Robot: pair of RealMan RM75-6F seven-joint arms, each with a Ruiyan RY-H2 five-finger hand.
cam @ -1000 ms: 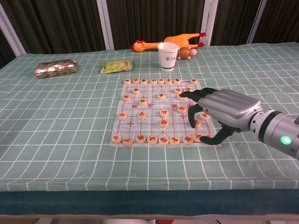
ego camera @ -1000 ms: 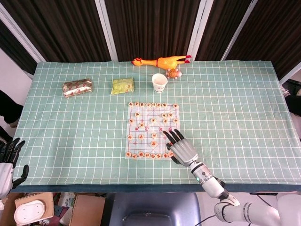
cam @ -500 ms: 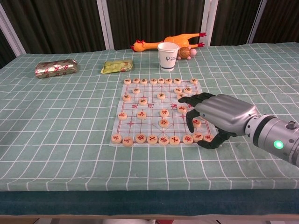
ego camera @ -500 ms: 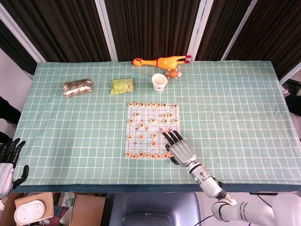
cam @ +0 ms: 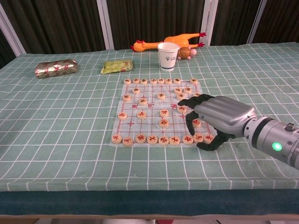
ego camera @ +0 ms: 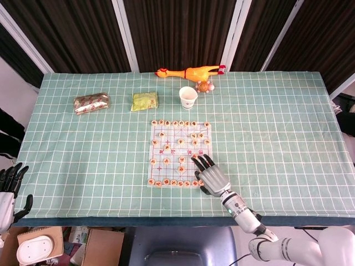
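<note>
Since a second ago, the right hand (cam: 216,117) has barely moved, staying at the near right corner of the chess board (cam: 152,109), fingers curled loosely over the chess pieces (cam: 196,122) beneath it, grasping nothing visible. Far off left, the left hand (ego camera: 9,188) hangs released beyond the table edge.

Grey right hand (cam: 219,119); black fingers (cam: 189,122); green wrist light
</note>
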